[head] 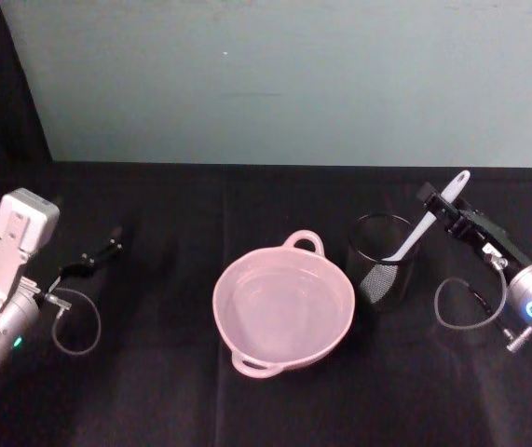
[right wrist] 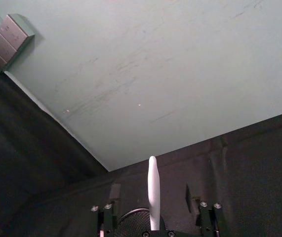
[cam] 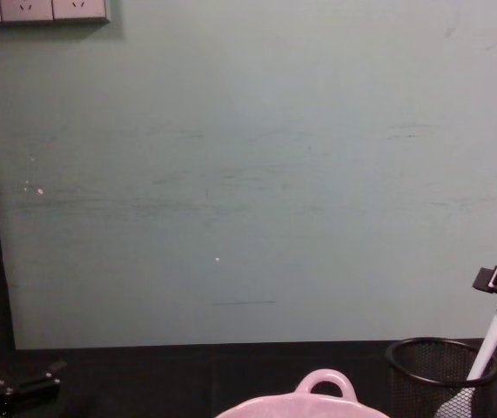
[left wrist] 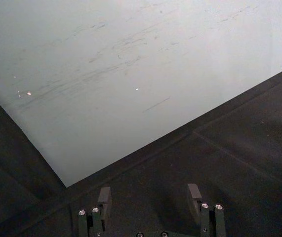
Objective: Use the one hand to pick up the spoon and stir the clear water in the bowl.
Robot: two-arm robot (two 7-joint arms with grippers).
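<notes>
The pale pink bowl [head: 284, 312] sits mid-table with clear water in it; its loop handle [cam: 325, 383] peeks up in the chest view. To its right, the white spoon [head: 426, 223] stands head-down in a black mesh cup [head: 384, 259], its handle leaning up and to the right. My right gripper [head: 441, 203] is open, a finger on each side of the spoon's handle [right wrist: 153, 192] with a gap on both sides; the right fingers [right wrist: 115, 195] do not touch it. My left gripper [head: 98, 256] rests open and empty over the cloth at the far left.
A black cloth covers the table [head: 154, 391], and a pale green wall [head: 284, 74] rises right behind it. The mesh cup [cam: 439, 374] stands close to the bowl's right rim. Wall sockets [cam: 39, 10] are high up on the left.
</notes>
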